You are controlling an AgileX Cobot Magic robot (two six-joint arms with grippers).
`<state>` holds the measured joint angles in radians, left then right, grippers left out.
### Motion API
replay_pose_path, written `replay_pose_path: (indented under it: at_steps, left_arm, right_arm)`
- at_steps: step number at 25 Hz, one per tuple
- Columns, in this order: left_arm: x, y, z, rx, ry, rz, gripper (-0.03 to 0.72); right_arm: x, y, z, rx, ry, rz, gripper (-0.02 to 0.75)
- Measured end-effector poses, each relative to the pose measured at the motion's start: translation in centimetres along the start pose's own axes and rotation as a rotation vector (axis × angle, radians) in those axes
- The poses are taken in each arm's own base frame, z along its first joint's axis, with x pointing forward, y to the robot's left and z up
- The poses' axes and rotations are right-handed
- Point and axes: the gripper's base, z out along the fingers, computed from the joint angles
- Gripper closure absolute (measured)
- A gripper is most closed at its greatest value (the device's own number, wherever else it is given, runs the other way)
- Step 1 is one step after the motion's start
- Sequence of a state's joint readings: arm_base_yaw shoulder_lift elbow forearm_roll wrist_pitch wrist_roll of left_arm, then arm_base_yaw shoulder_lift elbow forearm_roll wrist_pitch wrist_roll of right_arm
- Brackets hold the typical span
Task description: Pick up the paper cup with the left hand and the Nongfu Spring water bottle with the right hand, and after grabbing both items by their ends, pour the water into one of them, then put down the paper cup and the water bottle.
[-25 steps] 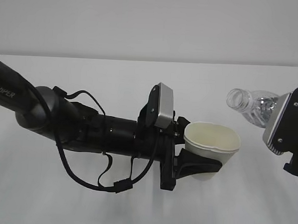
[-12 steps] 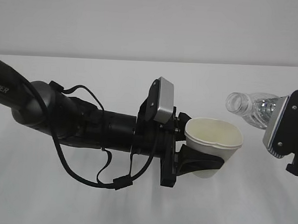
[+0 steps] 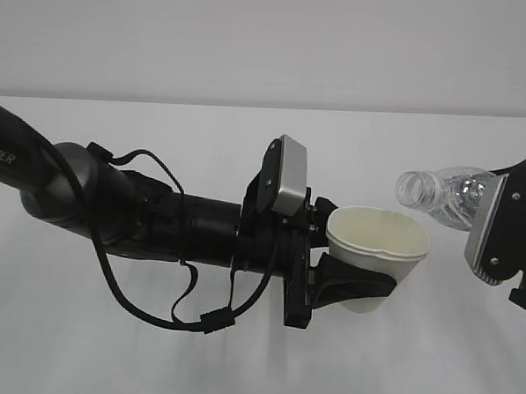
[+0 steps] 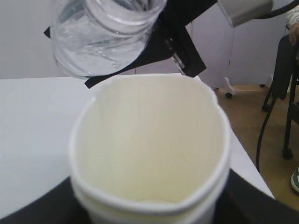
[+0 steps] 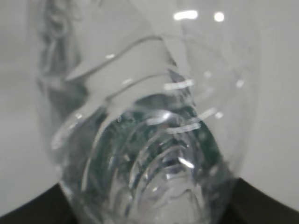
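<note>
Holding the cup [image 3: 376, 256] above the table [image 3: 149, 359], the left gripper [image 3: 351, 290] has its jaws closed round the cup's lower body; the rim is squeezed out of round and the cup sits upright. Right gripper [image 3: 517, 237] clamps the bottle [image 3: 440, 193] by its body, bottle tipped near level, open neck just above and right of the cup rim. No water stream visible.
</note>
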<state>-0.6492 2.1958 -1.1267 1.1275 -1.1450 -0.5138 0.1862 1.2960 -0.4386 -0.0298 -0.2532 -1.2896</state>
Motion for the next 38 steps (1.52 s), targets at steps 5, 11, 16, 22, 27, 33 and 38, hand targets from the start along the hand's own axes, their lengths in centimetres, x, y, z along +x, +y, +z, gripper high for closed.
replay_pose_path:
  at_steps: [5,11,16,22,27,33,38]
  left_arm:
    - [0.0,0.0,0.0,0.0,0.0,-0.001,0.284]
    - [-0.01,0.02,0.0,-0.002,-0.001,-0.023,0.284]
    - [-0.06,0.11,0.0,-0.012,-0.007,-0.063,0.284]
    - [-0.1,0.18,0.0,-0.019,-0.012,-0.077,0.284]
    - [-0.07,0.12,0.0,-0.013,-0.008,-0.074,0.284]
    - [-0.08,-0.5,0.51,0.016,-0.001,-0.032,0.285]
    - [-0.1,-0.62,0.63,0.021,-0.001,-0.03,0.285]
  right_arm:
    - [-0.02,-0.08,0.0,0.009,-0.003,-0.019,0.339]
    - [-0.04,-0.15,0.0,0.016,-0.004,-0.034,0.339]
    - [-0.09,-0.29,0.0,0.033,-0.009,-0.046,0.339]
    - [-0.09,-0.31,-0.01,0.035,-0.009,-0.063,0.34]
    - [-0.09,-0.31,-0.01,0.035,-0.009,-0.077,0.34]
    - [-0.09,-0.33,-0.01,0.036,-0.009,-0.086,0.34]
    - [-0.09,-0.33,-0.01,0.037,-0.008,-0.115,0.341]
